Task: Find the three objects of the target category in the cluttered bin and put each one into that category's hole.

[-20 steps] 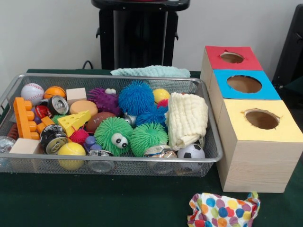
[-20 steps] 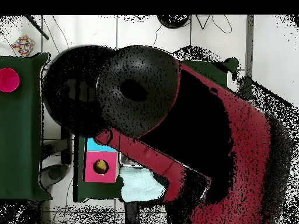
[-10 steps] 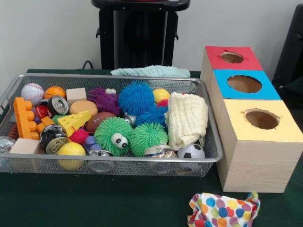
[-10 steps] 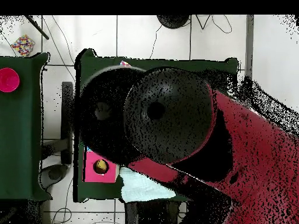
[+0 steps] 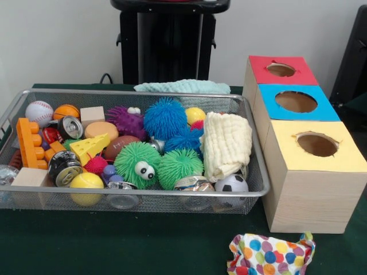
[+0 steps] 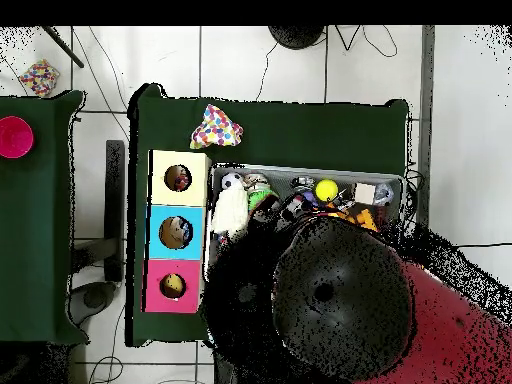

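Gripper not visible either view; opening and hold unknown. Arm [image 6: 340,300] covers bin's [image 5: 143,197] robot-side half overhead. Target category unclear; toys piled in bin. Three-hole box [image 5: 304,143] just beside bin's short edge, transfer sideways along table [image 5: 114,240].

Wire bin [image 5: 252,192] packed with toys: green googly-eyed puffball [image 5: 136,164] at centre, cream cloth [image 5: 227,144] at 3 o'clock, baseball [image 5: 39,112] at 10 o'clock; three-hole wooden box [image 5: 307,166] right of bin.

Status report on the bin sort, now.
Gripper not in view; arm covers part of bin overhead. Bin full, nothing seen lifted, hold unknown. Three box holes clear, yellow nearest.
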